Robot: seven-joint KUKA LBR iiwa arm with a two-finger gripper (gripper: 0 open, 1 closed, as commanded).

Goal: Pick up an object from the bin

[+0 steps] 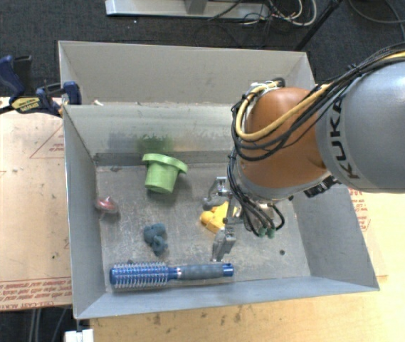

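Yellow lump [211, 220] lies right of centre on the bin [80, 191] floor. I see my gripper [222, 218] open, one finger on either side of it. A blue hairbrush [170, 272] lies just below the nearer finger. A grey-blue lump [156, 239], a green cup [163, 172] and a pink bit [105, 204] sit off to the left.

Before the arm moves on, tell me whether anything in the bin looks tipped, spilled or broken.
Only the green flanged cup stands out: it lies tipped on its side near the back of the bin. The blue hairbrush lies flat along the front, and nothing looks spilled or broken.
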